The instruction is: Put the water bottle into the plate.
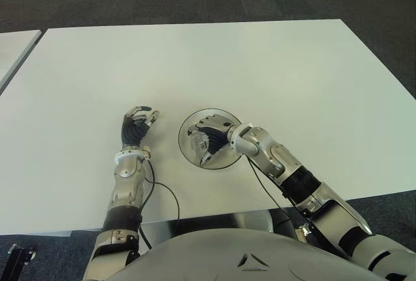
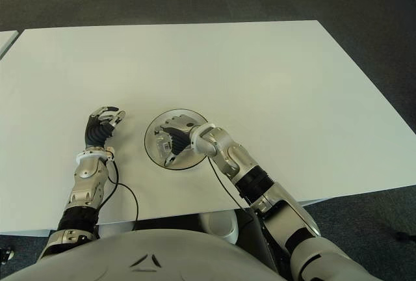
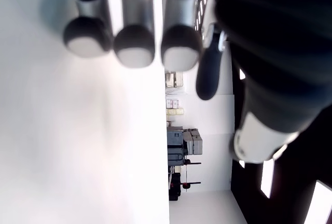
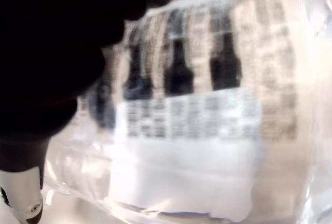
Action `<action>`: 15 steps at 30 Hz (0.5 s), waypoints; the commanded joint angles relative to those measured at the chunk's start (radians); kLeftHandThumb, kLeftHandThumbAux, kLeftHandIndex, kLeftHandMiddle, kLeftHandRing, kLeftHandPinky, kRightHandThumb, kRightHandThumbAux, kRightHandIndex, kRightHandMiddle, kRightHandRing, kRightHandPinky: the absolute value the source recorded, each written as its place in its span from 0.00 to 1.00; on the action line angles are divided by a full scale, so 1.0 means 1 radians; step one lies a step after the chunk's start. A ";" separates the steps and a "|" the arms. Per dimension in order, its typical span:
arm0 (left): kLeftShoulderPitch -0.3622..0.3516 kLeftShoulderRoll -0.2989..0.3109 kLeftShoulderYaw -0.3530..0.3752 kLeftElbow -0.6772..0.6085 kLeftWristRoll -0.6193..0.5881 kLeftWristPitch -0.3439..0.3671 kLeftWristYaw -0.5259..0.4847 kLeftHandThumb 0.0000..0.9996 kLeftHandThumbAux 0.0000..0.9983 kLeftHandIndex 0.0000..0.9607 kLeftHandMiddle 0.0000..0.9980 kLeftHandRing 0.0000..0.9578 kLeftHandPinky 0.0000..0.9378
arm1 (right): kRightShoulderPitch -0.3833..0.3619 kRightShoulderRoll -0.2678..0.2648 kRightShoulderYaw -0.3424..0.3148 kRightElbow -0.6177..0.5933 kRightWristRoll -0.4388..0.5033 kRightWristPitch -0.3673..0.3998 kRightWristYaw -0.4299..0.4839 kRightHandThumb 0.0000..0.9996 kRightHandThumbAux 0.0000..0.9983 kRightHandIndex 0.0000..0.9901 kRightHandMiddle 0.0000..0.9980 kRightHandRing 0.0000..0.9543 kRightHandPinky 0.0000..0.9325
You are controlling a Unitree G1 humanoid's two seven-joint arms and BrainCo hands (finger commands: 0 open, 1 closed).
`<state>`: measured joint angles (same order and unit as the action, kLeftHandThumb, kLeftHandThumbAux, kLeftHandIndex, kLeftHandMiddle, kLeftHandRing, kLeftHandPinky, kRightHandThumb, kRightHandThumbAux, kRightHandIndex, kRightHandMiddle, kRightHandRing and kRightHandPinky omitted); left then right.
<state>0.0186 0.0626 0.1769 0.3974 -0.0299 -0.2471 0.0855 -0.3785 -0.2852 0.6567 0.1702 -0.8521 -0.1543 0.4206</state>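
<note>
The clear plastic water bottle with a printed white label (image 1: 198, 143) sits over the round dark-rimmed plate (image 1: 185, 128), gripped by the curled fingers of the right hand (image 1: 213, 136), while the left hand (image 1: 138, 127), half-curled and empty, shows beside the plate's left on the white counter (image 1: 260, 66)

Bright, even overhead light on the white table (image 1: 260, 66); soft shadows, both wrist views blurred close-up.
</note>
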 commanded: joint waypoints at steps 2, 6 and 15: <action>0.012 -0.004 0.001 0.031 -0.003 0.042 0.003 0.70 0.72 0.46 0.91 0.94 0.94 | -0.016 -0.017 0.027 0.006 -0.032 0.008 0.034 0.48 0.63 0.08 0.15 0.16 0.20; 0.011 -0.003 0.002 0.031 -0.001 0.044 0.005 0.70 0.72 0.46 0.91 0.94 0.94 | -0.022 -0.018 0.036 0.002 -0.046 0.019 0.045 0.46 0.64 0.06 0.08 0.07 0.12; 0.014 0.001 -0.002 0.026 0.014 0.040 0.014 0.70 0.72 0.46 0.91 0.93 0.94 | -0.018 -0.022 0.035 -0.010 -0.050 0.024 0.039 0.42 0.64 0.02 0.00 0.00 0.01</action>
<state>0.0151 0.0641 0.1779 0.3982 -0.0263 -0.2395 0.0857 -0.4032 -0.2950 0.6846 0.1538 -0.8882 -0.1369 0.4568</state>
